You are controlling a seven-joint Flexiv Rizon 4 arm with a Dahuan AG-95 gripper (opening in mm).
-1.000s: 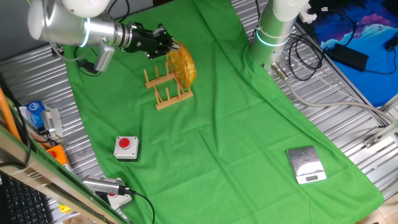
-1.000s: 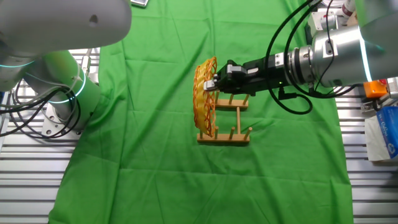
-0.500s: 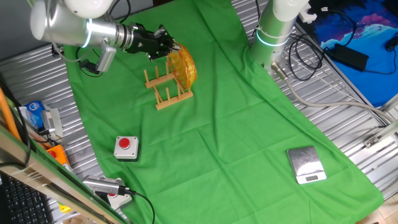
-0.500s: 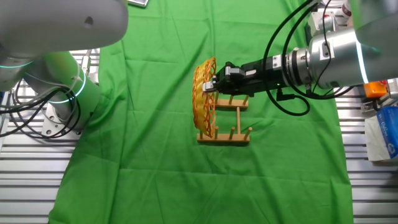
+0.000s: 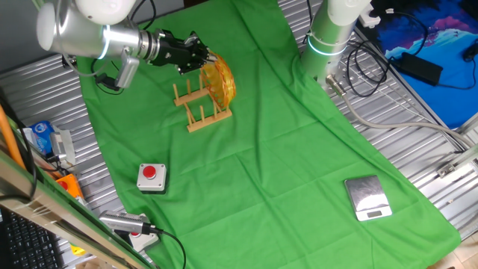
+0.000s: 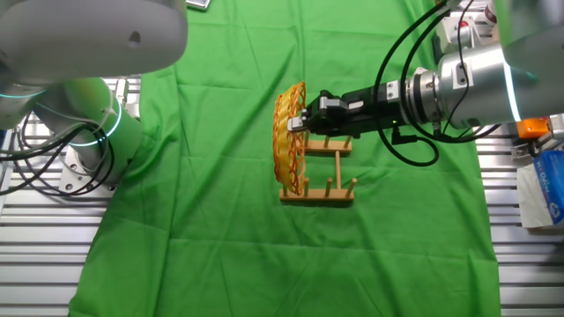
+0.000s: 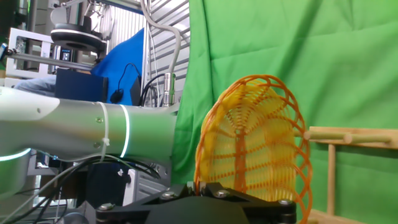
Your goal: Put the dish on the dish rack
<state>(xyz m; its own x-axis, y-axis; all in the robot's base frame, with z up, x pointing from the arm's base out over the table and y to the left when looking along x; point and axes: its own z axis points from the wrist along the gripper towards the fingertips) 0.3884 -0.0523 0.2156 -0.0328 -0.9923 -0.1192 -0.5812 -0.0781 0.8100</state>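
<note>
The dish point(image 5: 220, 78), a yellow woven wicker plate with orange streaks, stands upright on edge between the pegs at one end of the small wooden dish rack point(image 5: 202, 112). It also shows in the other fixed view point(image 6: 289, 141), at the left end of the rack point(image 6: 330, 189). My gripper point(image 5: 203, 56) reaches in at a downward slant, and its black fingers close on the dish's upper rim point(image 6: 300, 123). In the hand view the dish point(image 7: 255, 143) fills the middle. Its rim runs down into the narrow gap of my gripper point(image 7: 198, 186), and a rack peg point(image 7: 348, 135) is at the right.
A red button box point(image 5: 151, 176) lies on the green cloth in front of the rack. A silver scale point(image 5: 367, 198) is at the front right. A second robot's base point(image 5: 328, 37) stands at the back edge. A blue-white carton point(image 6: 546, 185) sits off the cloth.
The arm has shifted very slightly. The dish stays upright in the rack with the gripper still on its rim.
</note>
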